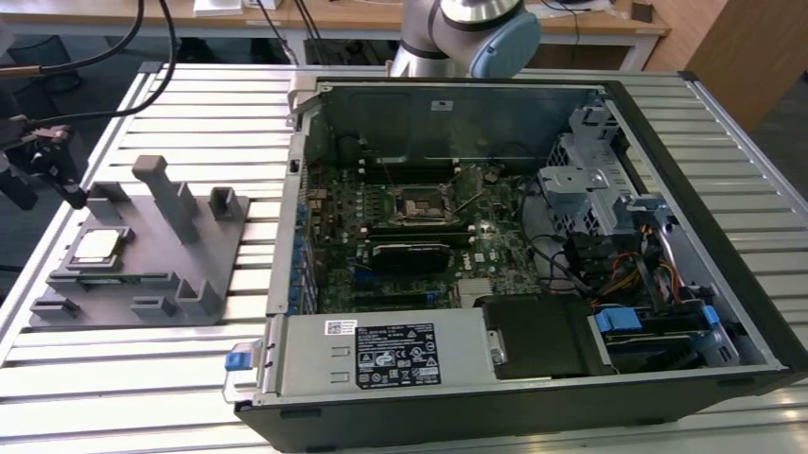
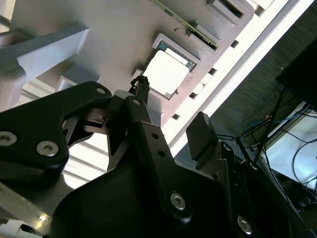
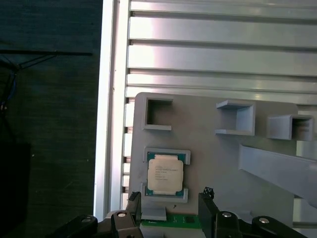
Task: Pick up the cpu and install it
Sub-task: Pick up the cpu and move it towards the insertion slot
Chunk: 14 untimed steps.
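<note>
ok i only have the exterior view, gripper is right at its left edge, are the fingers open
observer: yes, open. In the first wrist view the gripper has its fingertips apart with nothing between them.
operator: and is it lined up with the cpu
observer: roughly. In the same view the cpu lies flat in its pocket on the grey tray, just beyond the gap between the fingertips and not touched.

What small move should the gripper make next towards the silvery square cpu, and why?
Probably lower straight down over the silvery-grey square cpu. The open gripper hangs above it, fingertips spread wider than it, and it lies untouched in its seat on the grey plastic fixture tray.
</note>
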Available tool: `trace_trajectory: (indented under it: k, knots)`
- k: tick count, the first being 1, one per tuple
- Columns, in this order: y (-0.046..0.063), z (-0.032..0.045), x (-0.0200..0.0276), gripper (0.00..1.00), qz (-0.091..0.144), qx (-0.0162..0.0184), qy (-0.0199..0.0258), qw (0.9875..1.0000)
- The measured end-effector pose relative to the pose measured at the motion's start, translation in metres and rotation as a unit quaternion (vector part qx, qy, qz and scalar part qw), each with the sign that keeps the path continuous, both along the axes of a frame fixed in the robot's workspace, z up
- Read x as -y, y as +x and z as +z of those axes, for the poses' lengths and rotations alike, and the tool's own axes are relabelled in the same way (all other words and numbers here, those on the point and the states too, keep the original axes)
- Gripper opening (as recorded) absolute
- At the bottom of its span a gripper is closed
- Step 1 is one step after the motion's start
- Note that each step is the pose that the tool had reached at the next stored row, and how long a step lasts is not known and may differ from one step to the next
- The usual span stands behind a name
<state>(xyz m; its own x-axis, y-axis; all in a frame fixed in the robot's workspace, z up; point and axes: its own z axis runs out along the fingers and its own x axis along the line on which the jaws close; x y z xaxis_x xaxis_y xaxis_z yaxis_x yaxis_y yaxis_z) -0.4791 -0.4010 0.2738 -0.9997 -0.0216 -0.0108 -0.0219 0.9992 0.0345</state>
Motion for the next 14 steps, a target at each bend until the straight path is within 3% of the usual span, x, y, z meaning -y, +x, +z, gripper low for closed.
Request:
trace_trajectory:
  k: [14]
  knots:
    - [0.0,-0.0052,0.0001,0.58,0.0,-0.0001,-0.0005,1.0]
